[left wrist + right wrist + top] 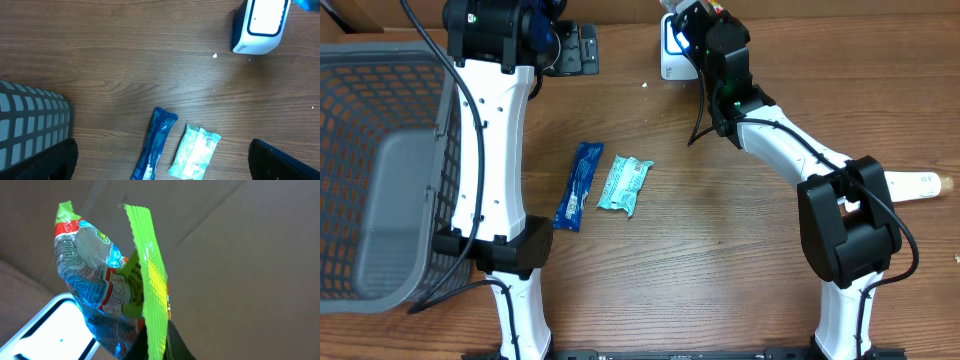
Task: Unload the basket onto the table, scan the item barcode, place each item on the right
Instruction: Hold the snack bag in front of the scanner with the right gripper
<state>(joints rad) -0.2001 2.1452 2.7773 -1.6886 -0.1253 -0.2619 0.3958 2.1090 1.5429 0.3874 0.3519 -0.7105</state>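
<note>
On your wooden table (720, 260), a dark blue packet (579, 186) and a pale teal packet (624, 184) lie flat just beside each other without touching. The blue one is nearer the grey mesh basket (370, 90) at the left edge. You also have a white tube (918, 185) lying at the right edge and a small white crumb (645, 85) farther back.

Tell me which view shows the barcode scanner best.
Left wrist: the scanner is nearly whole and unobstructed. Overhead, the right arm covers part of it; right wrist shows only a corner behind the held packet.
</note>
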